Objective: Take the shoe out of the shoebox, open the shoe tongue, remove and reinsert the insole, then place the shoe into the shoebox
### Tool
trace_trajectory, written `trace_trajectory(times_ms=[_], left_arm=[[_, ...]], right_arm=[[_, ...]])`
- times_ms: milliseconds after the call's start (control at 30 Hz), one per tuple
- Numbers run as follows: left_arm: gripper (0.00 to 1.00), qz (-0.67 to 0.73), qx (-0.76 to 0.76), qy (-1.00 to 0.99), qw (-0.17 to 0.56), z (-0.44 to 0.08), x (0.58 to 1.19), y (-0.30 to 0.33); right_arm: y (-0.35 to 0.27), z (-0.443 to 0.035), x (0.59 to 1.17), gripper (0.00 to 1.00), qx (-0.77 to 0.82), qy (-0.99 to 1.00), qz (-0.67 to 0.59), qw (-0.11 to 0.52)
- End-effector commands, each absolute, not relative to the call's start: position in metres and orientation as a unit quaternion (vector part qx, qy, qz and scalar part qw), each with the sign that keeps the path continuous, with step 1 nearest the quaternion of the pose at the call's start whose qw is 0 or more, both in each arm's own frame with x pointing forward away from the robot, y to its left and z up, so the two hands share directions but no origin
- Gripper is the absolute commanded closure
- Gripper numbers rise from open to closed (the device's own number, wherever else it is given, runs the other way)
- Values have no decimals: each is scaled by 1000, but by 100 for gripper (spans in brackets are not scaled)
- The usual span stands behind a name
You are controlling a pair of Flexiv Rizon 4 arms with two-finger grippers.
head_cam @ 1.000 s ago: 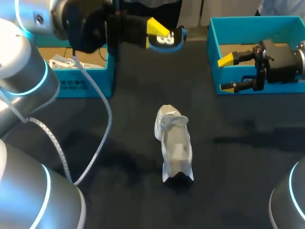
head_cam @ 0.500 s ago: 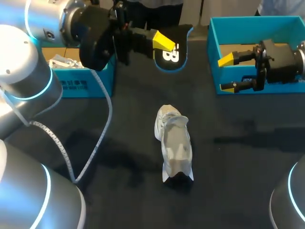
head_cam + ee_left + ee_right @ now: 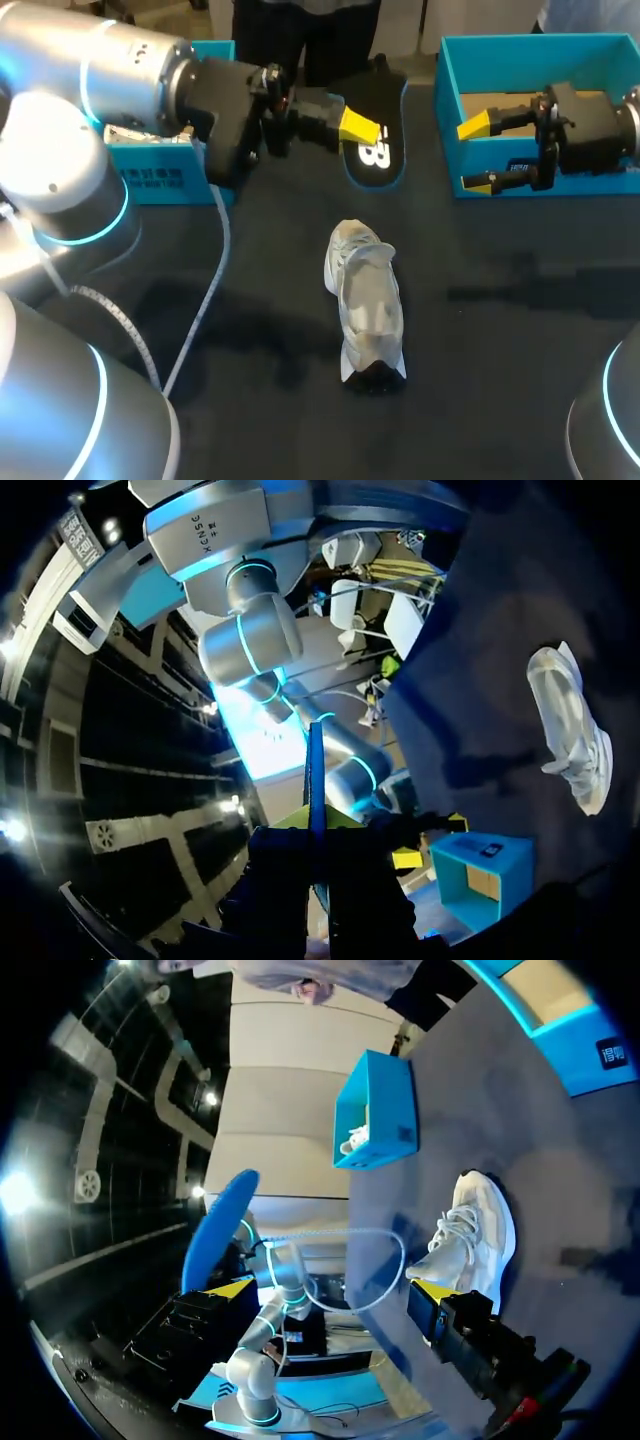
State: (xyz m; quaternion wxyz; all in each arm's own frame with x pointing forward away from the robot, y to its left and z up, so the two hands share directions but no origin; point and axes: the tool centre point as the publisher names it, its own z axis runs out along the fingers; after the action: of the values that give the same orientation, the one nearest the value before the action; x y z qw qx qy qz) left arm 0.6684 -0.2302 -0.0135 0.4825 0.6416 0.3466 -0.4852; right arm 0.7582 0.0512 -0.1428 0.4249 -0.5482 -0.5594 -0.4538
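A white shoe [image 3: 366,303] lies on the dark table, toe toward the back edge; it also shows in the left wrist view [image 3: 572,726] and the right wrist view [image 3: 470,1230]. My left gripper [image 3: 360,128] hangs behind the shoe, shut on a black insole with a blue underside [image 3: 377,125]. Between its own fingers the insole [image 3: 315,770] appears edge-on. My right gripper [image 3: 474,154] stands open and empty over the front wall of the right blue shoebox [image 3: 600,45]. From the right wrist, the insole's blue side [image 3: 215,1228] shows beyond the open fingers.
A second blue box [image 3: 165,178] with white items inside sits at the back left, under my left arm; it also appears in the right wrist view [image 3: 377,1110]. A grey cable [image 3: 210,290] hangs from the left arm over the table's left part.
My left gripper has carried the insole rightward and down toward the table, turning it so its printed top faces the camera. The shoe and the right arm have stayed put.
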Motion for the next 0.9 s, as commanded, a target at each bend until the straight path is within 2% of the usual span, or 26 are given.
trace_trajectory(times_ms=[33, 900], left_arm=[[100, -473, 627, 363, 502, -29, 660, -226], [100, -405, 630, 378, 545, -104, 674, -198]], right_arm=[[53, -143, 758, 0, -549, -559, -454, 424], [58, -139, 761, 0, -545, -568, -447, 424]])
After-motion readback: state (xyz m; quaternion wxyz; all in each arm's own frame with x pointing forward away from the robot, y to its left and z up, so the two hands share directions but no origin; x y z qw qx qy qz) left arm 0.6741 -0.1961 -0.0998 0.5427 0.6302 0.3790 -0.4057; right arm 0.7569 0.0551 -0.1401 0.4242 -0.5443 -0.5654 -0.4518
